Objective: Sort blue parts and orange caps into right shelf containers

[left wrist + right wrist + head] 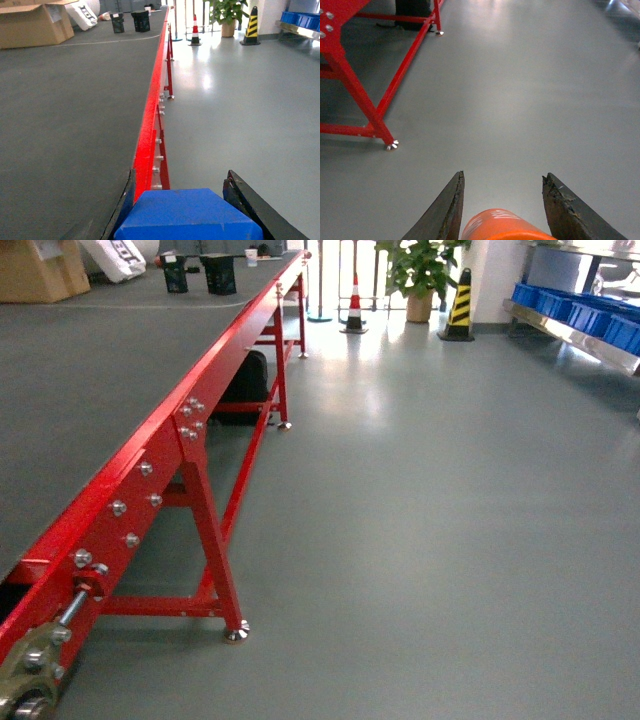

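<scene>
- Small solid-blue plastic block (pixel 187 215) fills the lower frame, clamped in the left gripper (pixel 186 212).
- Orange cylinder cap (pixel 502 226) sits clamped in the right gripper (pixel 502 210).
- Blue ribbed crates (pixel 585 310) sit far upper right; a jolt while driving could shake either part loose.

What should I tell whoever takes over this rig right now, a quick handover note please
Left gripper: shut on a blue part, held above the edge of the red conveyor.
Right gripper: shut on an orange cap, held over the bare floor.
Blue shelf containers: far right across the floor, on the metal shelf; their contents cannot be seen from here.
Done: one part and one cap picked up.
Left: drive over to the shelf and drop each piece into its container. No other loose parts show on the belt.
</scene>
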Controlling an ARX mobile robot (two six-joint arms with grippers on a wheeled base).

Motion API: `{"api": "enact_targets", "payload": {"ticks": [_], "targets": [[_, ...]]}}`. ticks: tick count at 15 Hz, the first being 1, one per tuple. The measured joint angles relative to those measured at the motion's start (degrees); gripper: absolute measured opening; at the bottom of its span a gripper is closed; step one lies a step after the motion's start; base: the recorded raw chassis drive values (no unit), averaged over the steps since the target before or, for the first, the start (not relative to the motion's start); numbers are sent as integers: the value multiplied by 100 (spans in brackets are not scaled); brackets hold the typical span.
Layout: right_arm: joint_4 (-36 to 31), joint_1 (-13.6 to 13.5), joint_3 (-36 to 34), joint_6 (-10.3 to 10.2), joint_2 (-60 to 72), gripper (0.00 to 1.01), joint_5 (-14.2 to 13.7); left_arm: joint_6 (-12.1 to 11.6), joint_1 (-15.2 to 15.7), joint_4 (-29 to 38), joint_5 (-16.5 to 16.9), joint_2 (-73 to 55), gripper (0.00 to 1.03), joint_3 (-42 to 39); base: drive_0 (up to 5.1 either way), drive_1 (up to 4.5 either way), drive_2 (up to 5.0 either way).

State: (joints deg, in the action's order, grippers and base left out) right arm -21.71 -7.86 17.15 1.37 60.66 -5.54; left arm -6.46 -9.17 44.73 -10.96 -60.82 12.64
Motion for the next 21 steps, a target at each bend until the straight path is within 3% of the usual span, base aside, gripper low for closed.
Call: {"api": "enact_targets", "payload": {"ticks": [21], "targets": [[-11,0,-2,0,2,42,-2,0,-7,17,4,2,44,0,491,-203,-283]]}}
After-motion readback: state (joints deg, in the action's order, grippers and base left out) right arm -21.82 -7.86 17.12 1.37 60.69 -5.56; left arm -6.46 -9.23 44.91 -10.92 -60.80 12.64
